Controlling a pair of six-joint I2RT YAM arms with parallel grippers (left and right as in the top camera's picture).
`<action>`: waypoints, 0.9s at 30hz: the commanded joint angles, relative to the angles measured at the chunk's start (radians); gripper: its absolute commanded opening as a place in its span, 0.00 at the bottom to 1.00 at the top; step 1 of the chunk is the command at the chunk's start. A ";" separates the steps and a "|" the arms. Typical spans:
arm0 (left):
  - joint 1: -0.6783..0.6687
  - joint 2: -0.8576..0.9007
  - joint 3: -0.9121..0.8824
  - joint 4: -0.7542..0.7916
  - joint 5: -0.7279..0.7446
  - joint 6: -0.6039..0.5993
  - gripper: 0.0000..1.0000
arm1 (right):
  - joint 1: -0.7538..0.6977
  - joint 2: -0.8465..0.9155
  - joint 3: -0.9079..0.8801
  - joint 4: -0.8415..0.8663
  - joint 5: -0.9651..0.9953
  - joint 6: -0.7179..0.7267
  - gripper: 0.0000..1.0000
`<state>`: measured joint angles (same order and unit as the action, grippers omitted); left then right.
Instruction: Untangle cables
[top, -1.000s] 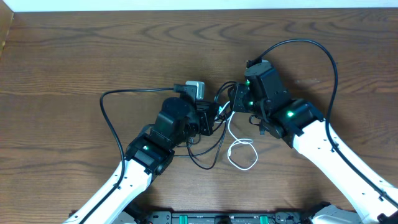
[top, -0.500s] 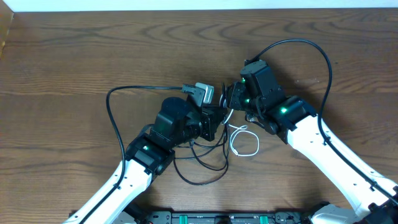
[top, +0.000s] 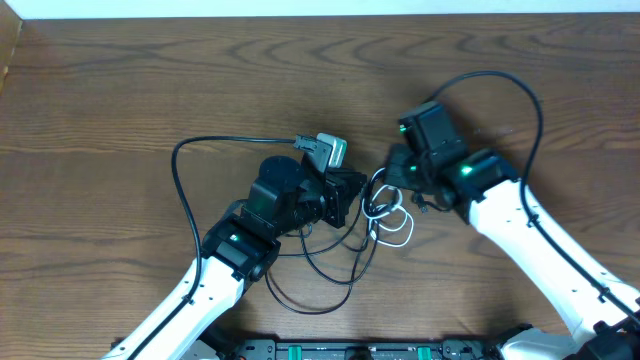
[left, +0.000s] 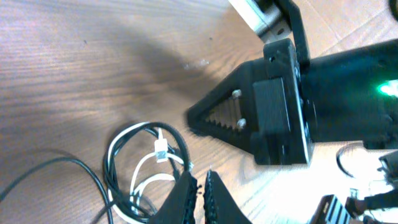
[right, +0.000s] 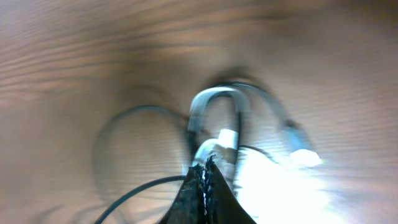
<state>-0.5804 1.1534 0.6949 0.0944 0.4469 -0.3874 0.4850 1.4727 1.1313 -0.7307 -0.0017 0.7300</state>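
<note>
The cables (top: 345, 245) are seen bunched at mid-table (top: 120, 80), between the two grippers. From overhead, a white cord (top: 392, 225) is coiled in small loops just R of centre. Black cords (top: 320, 270) are looped below and to the L of it, crossing the white one. The L arm's own black cable is swept out in a wide arc to the L and is ended at the grey camera on the L gripper.

L gripper (top: 345, 192): jaws are seen drawn together in the wrist view (left: 199, 193), w/ only a hairline slit left between the fingers (left: 186, 194). The black cords (left: 115, 155) and white cord (left: 144, 171) are bundled just to their L. Whether a strand is pinched can't be told, though the tips are in view at the bottom of the frame.

R gripper (top: 385, 182): jaws are pressed fully closed, toothed fingers (left: 224, 115) meeting at a point (left: 196, 115), approx. above the coil as seen from the L wrist. In its own view (badly blurred) the closed tips (right: 202, 177) are placed right at the white cord (right: 227, 138). Contact looks likely, but an actual grip can't be confirmed.

The two grippers are held near each other, tips facing across the tangle.
</note>
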 joint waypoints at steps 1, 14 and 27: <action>0.000 -0.012 0.005 0.000 0.005 0.021 0.08 | -0.069 -0.008 0.004 -0.049 0.056 -0.013 0.01; -0.171 0.150 0.005 -0.086 -0.211 0.011 0.76 | -0.200 -0.063 0.004 -0.206 0.029 -0.066 0.03; -0.346 0.153 0.103 -0.122 -0.735 0.148 0.99 | -0.444 -0.308 0.004 -0.391 0.029 -0.112 0.19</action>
<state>-0.9195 1.3056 0.7269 -0.0139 -0.0986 -0.3180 0.0708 1.2148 1.1309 -1.1076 0.0196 0.6426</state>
